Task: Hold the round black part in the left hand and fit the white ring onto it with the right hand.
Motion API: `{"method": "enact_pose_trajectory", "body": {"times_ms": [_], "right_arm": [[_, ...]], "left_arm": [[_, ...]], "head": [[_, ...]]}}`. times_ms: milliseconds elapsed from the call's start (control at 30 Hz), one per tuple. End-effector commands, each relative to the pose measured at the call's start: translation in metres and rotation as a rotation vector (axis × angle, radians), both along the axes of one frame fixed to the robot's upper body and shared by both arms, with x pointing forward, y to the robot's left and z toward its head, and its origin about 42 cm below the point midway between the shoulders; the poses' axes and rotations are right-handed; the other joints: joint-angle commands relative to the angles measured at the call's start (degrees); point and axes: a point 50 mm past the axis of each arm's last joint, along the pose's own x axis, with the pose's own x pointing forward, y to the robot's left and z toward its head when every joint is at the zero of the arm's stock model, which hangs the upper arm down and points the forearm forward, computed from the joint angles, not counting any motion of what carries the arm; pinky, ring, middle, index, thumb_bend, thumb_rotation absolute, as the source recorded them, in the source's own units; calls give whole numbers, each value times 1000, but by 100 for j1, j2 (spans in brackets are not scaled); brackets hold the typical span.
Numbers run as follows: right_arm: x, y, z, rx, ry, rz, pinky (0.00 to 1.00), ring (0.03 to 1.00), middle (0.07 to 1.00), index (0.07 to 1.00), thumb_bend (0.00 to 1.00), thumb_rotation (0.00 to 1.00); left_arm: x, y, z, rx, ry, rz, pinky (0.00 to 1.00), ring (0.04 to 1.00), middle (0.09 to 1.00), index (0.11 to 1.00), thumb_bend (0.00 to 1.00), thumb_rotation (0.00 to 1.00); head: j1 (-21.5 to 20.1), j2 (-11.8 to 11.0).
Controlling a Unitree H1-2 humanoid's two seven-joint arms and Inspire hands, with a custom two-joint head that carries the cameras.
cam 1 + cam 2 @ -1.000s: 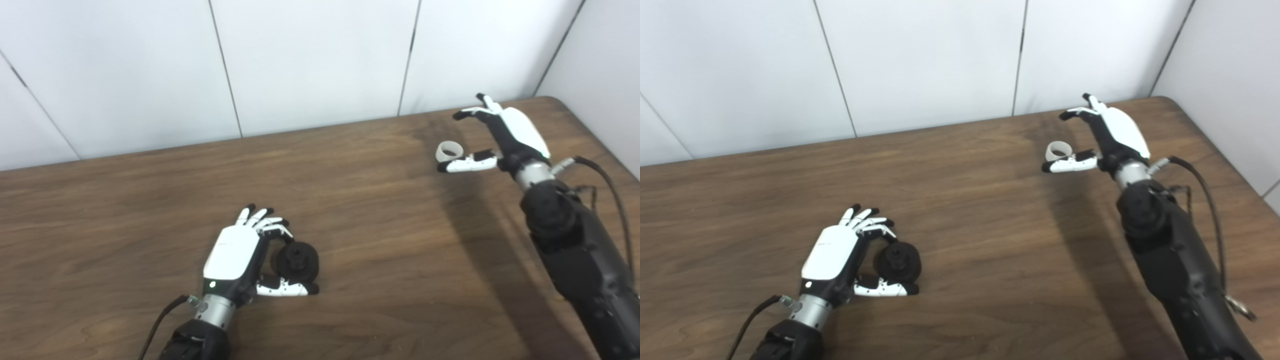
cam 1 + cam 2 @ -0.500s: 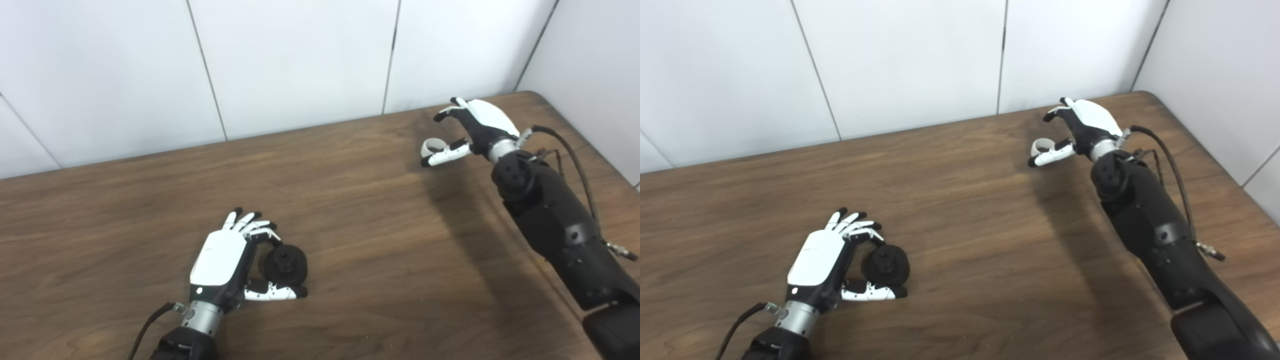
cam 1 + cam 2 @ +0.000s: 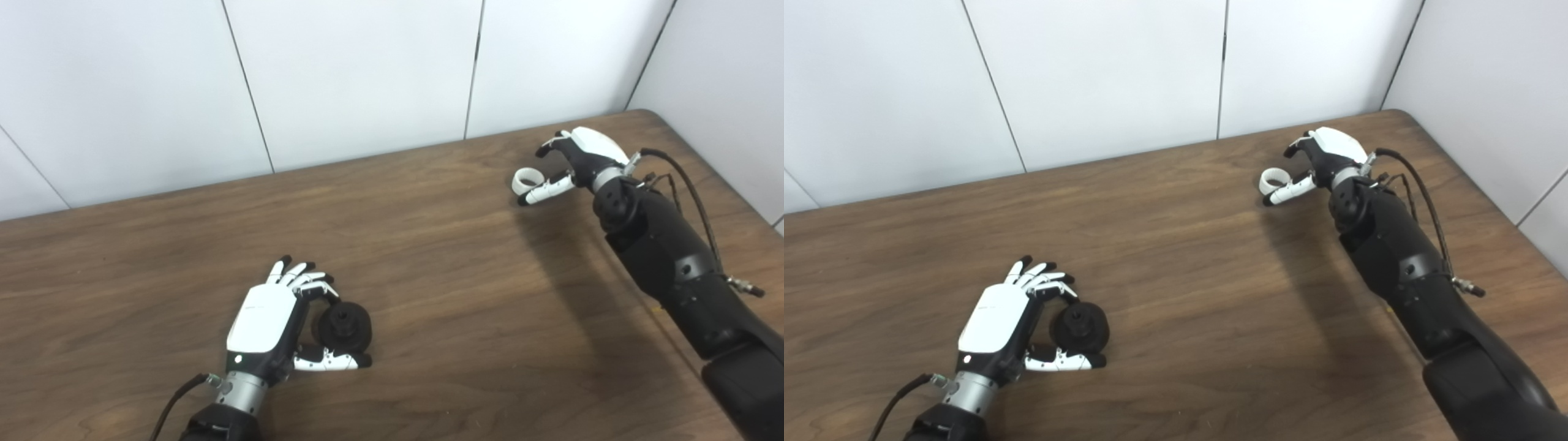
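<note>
Right hand (image 3: 582,160): lower now, fingers curled down over white ring (image 3: 525,179), thumb just beside it.
Right forearm: leans further across table (image 3: 465,306).
Camera: shifted.

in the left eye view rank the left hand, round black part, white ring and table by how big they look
1. Table, which fills most of the lower picture.
2. Left hand.
3. Round black part, smaller than the hand around it.
4. White ring, smallest, though it lies farther from the camera, so part of the gap may be distance.
</note>
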Motion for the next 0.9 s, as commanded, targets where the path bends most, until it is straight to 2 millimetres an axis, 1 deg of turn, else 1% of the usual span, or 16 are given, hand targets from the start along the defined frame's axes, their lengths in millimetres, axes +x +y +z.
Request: {"method": "enact_pose_trajectory", "body": {"times_ms": [0, 133, 467, 867], "right_arm": [[12, -8, 35, -47, -82, -12, 1000, 1000, 967, 762, 899, 353], [13, -8, 35, -44, -77, -16, 1000, 1000, 962, 751, 896, 353], [14, 0, 39, -45, -77, 14, 1000, 1000, 960, 744, 881, 368], [13, 7, 39, -31, -82, 28, 1000, 1000, 954, 720, 877, 347]], "left_arm": [[-7, 15, -11, 66, 57, 9, 1000, 896, 773, 484, 524, 49], [-6, 15, -11, 62, 53, 8, 1000, 895, 771, 484, 524, 49], [-6, 12, -12, 57, 60, 7, 1000, 901, 775, 483, 524, 49], [-8, 9, -9, 57, 69, 5, 1000, 898, 773, 483, 524, 48]], "head": [[-8, 3], [-8, 3], [11, 24], [33, 71]]}}
